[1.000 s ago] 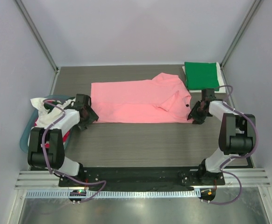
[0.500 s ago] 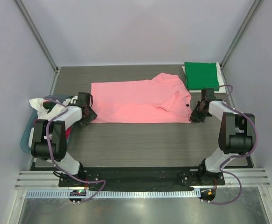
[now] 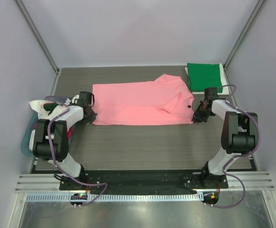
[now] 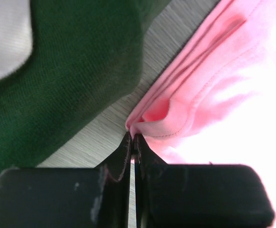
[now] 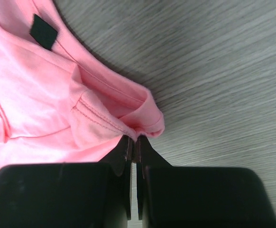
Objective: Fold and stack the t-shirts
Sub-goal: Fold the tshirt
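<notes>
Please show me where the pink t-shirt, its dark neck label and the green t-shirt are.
pink t-shirt [image 3: 133,102], top external view, middle of its flat body.
dark neck label [image 5: 43,32], right wrist view, centre of the label.
green t-shirt [image 3: 204,77], top external view, middle of its folded top.

The left black pincer [image 4: 132,142] is clamping the left edge of the salmon-pink cloth t-shirt [image 3: 133,102]; the right black pincer [image 5: 133,142] is clamping its right edge, both arms stretching low.

Pink t-shirt [image 3: 138,102] soft matt cloth; table [image 3: 142,142] grey woodgrain
</notes>
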Robot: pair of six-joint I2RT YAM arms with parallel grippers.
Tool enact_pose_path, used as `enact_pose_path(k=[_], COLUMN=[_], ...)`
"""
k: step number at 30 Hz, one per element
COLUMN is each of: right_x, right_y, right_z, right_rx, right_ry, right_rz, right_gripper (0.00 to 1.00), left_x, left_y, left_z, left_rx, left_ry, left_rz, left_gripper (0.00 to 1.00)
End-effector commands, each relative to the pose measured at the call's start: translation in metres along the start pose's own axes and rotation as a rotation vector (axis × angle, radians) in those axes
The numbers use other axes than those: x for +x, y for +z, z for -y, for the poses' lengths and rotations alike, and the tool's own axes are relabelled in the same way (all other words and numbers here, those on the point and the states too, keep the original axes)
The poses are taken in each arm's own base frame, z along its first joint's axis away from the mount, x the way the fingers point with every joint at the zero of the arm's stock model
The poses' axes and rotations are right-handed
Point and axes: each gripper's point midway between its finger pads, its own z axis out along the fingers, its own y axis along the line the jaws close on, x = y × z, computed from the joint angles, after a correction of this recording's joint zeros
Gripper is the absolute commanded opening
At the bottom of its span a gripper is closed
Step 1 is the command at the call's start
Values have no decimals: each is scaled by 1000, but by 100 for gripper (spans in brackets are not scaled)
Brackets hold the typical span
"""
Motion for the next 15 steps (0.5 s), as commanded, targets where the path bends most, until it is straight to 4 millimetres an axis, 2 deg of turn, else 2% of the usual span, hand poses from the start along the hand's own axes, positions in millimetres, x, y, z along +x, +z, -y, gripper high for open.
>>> enact_pose_path(k=[1,2,3,5,6,7,8,9,11,12,13,14,15], right_x=[-23,-27,-48,-61,-75,-75,-79,-74,-61,-39,-29,-18,5], right_y=[-16,-24,-40,-70,-90,-100,-119,-121,-130,-115,-110,-108,-93], right_z=[-18,-28,-42,-50,-59,-57,-57,-48,-35,-22,-18,-13,0], right_rx=[-33,-68,-104,-116,-139,-132,-142,-124,-115,-88,-90,-94,-71], right_ry=[17,14,11,10,4,6,4,14,24,34,40,46,58], right_rz=[25,21,64,102,152,160,208,209,222,166,151,142,91], right_gripper=[1,1,1,1,1,1,1,1,1,1,1,1,1], left_x=[-28,-36,-46,-62,-68,-72,-77,-79,-69,-64,-47,-38,-30], left_y=[-25,-35,-49,-74,-87,-97,-104,-119,-120,-125,-115,-114,-111], left_z=[20,26,31,38,40,38,34,29,15,10,-2,-6,-12], left_rx=[59,79,86,123,138,148,151,164,144,150,123,125,116], left_ry=[-34,-39,-36,-49,-55,-64,-75,-87,-91,-95,-98,-100,-103], left_rz=[47,60,66,85,83,95,107,127,118,118,80,60,50], left_gripper=[0,0,0,0,0,0,0,0,0,0,0,0,0])
